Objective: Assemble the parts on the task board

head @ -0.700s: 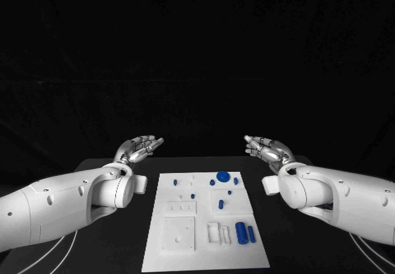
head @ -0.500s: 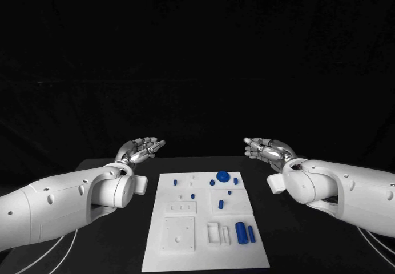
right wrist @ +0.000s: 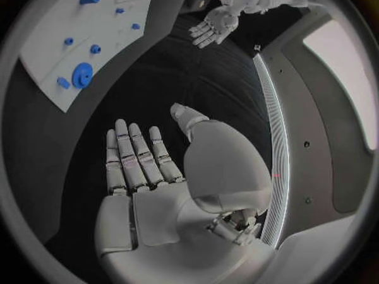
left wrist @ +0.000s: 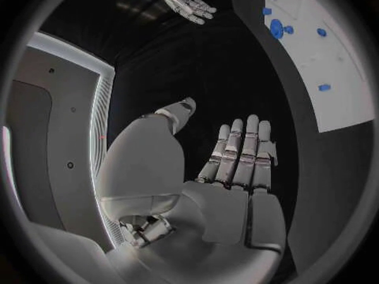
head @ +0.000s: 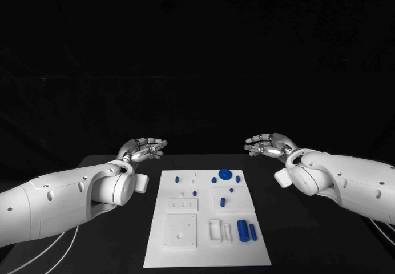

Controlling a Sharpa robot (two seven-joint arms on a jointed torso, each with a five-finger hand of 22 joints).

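White task board (head: 185, 251) lay mid-table, blue parts (head: 242, 229) untouched. Right hand (head: 266, 144) had lowered slightly; left hand (head: 142, 148) unmoved. Both empty, fingers spread. Assembly not begun.

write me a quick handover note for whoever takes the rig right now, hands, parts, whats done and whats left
Left hand: open, holding nothing, raised beyond the far left corner of the task board.
Right hand: open, holding nothing, raised beyond the far right corner of the board.
Task board: flat in the middle of the black table, between the arms.
Parts: a round blue piece at the far edge with small blue pieces near it; two long blue pieces side by side near the right edge.
Done: cannot tell which pieces are already seated; neither hand touches any.
Left: pick up the parts and assemble them on the board.
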